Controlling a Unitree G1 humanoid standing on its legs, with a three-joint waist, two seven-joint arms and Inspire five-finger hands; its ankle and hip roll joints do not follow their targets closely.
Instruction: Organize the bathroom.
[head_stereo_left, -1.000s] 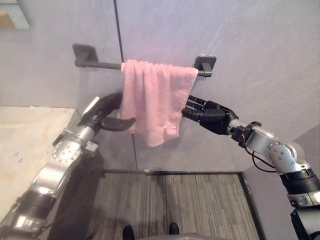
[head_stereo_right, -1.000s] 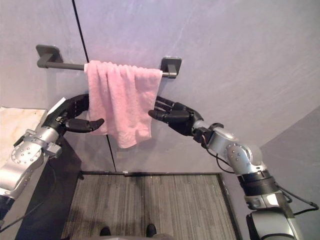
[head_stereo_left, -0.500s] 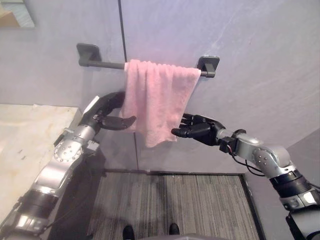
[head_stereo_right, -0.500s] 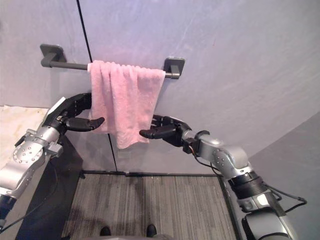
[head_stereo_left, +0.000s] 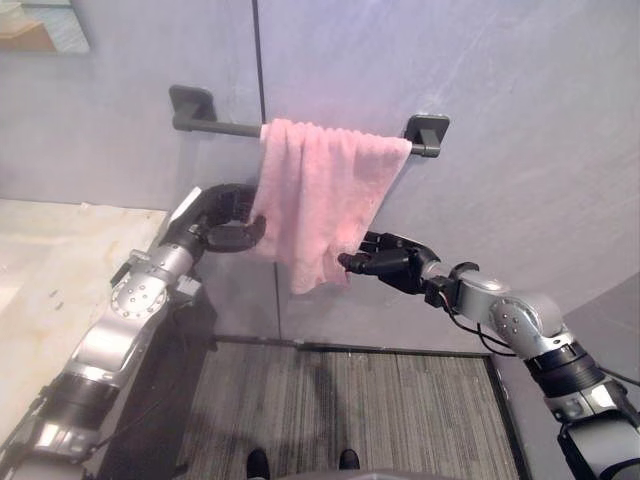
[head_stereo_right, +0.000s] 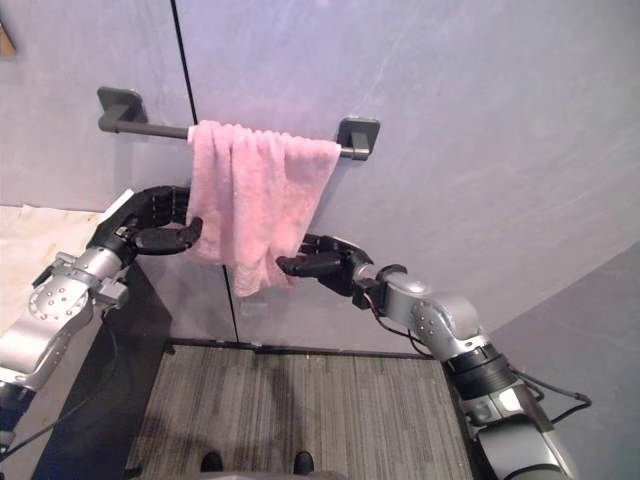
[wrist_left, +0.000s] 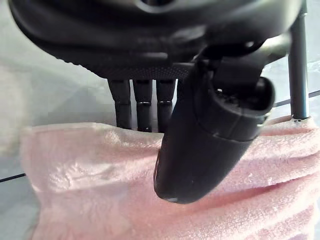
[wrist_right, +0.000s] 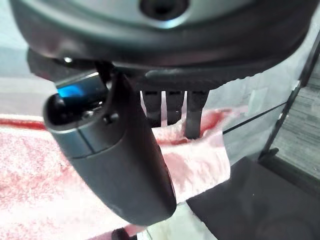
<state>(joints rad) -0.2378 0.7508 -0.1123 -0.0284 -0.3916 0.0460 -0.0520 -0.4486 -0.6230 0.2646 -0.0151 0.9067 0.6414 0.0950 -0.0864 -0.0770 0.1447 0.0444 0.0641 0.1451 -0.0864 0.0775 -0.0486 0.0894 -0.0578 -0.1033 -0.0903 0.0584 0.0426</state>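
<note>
I can't see the tips of my left hand (head_stereo_left: 222, 222): its fingers run behind the pink terry hand towel (head_stereo_left: 322, 205), and from the left wrist view only their upper lengths show above the cloth edge while the thumb lies across the front face, so it is closing around the towel's left edge. My right hand (head_stereo_left: 392, 262) is similar: fingers behind the lower right corner, thumb in front, still open and starting to close on the fabric. The bottom hem beside that corner is hard to make out from the head cameras.

The towel hangs over a dark grey metal towel bar (head_stereo_left: 225, 127) fixed to the grey tiled wall (head_stereo_left: 520, 120), bunched in vertical folds towards the bar's right bracket, leaving the left stretch of rod bare. Its lower edge hangs uneven. A pale stone countertop (head_stereo_left: 50, 280) sits at my left, cut off by the frame.
</note>
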